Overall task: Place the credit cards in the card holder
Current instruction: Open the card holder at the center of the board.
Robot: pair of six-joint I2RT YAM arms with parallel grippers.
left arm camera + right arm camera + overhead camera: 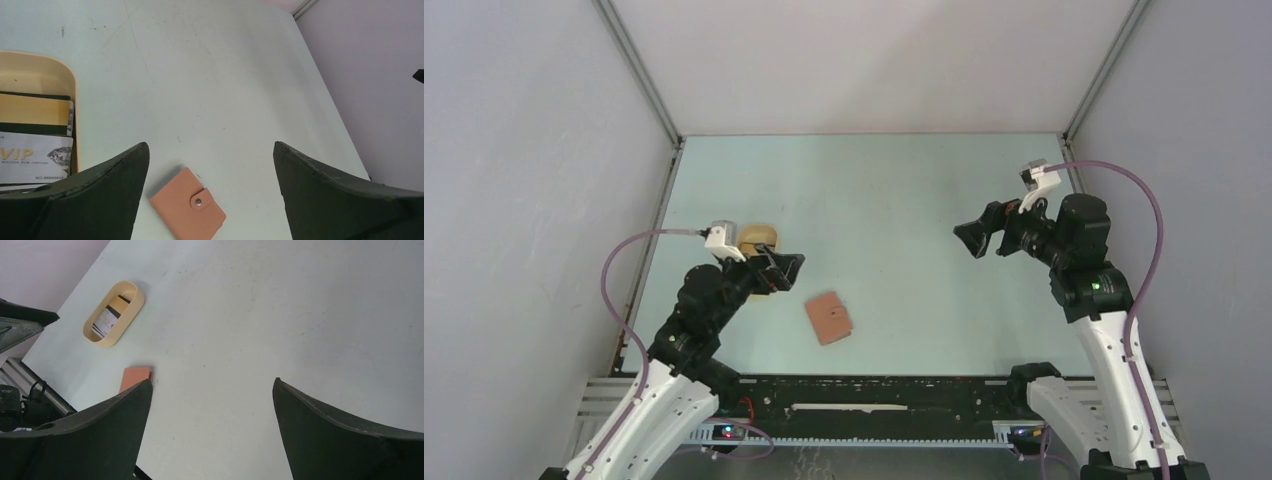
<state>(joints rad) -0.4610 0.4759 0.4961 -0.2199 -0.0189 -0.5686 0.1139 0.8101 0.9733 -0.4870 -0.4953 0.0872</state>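
Near the left side of the tabletop, the credit cards lie stacked flat in a pale tan oval tray. They are thin, stiff, glossy plastic rectangles. A white one printed "VIP" overlaps an orange-yellow one with a dark stripe. The card holder lies on the tabletop near the tray but apart from it, folded shut with its snap button facing up. It looks like a soft, matte, reddish-brown leather square with rounded corners.

The left fingers hover above the gap between tray and holder, spread wide and empty. The right fingers are also spread wide and empty, raised well away on the right side.

The likely trouble comes from the flatness of the cards. Lying overlapped against the tray's smooth wall, they offer little edge to pinch. A grasp could slip, or drag two cards up together. The tray looks light and could skid or tip if it is nudged.

The holder must be unsnapped first. It is soft and light on a smooth tabletop, so it may slide away or fold back shut unless one arm pins it. A card arriving tilted could jam at a slot mouth.
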